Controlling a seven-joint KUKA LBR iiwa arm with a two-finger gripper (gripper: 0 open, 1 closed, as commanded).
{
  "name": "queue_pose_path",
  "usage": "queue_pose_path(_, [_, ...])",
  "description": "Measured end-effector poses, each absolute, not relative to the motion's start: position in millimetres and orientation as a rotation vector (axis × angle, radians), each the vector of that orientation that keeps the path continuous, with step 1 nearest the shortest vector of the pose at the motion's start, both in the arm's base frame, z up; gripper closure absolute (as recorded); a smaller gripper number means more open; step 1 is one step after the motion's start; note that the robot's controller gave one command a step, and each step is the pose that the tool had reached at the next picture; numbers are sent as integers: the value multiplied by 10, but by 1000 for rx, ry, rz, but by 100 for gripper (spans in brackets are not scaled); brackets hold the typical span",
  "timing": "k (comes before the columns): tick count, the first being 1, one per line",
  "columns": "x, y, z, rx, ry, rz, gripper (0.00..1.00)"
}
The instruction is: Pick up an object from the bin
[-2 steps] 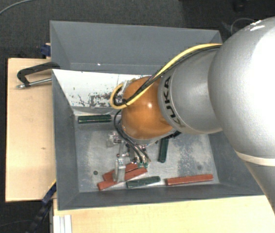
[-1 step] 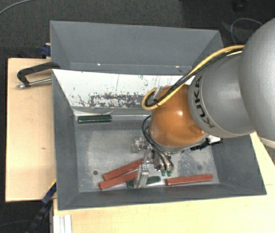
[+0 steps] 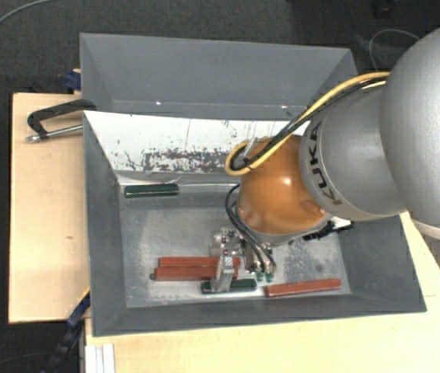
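Right now the tool [image 3: 228,269] hangs low over the floor of the grey metal bin [image 3: 204,68], under the arm's rounded orange wrist cover [image 3: 278,196]. Whether the tool is spread or pressed together I cannot tell, as its lower end is a tangle of metal parts and cables against the things below it, and nothing can be seen clamped in it.

The relation that matters is with the flat reddish-brown rectangular bar [image 3: 183,269]. It lies on the side of the tool away from the arm, with its nearer end touching or just beside the tool's tip. Its long axis runs straight out from the tool, roughly along the bin's front wall. So the tool stands at the bar's end and not over its middle. Any closing here would, I judge, catch only that end, and the bar might swing or slip out.

Just in front of the tool, towards the bin's front wall, lies a small dark green flat piece [image 3: 243,284]. It is so close that I cannot say which of the two the tool is really over. On the arm's side of the tool, near but apart, a long thin red strip [image 3: 303,287] lies almost in line with the bar. A dark green bar [image 3: 151,190] rests well apart, against the back wall.
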State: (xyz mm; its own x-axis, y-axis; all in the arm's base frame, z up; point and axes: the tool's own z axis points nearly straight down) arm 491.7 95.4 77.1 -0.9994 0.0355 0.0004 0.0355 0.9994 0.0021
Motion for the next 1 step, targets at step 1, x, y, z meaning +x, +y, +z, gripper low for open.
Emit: queue_pose_path(1, [5407, 1397, 2332, 42, -3157, -8, 100])
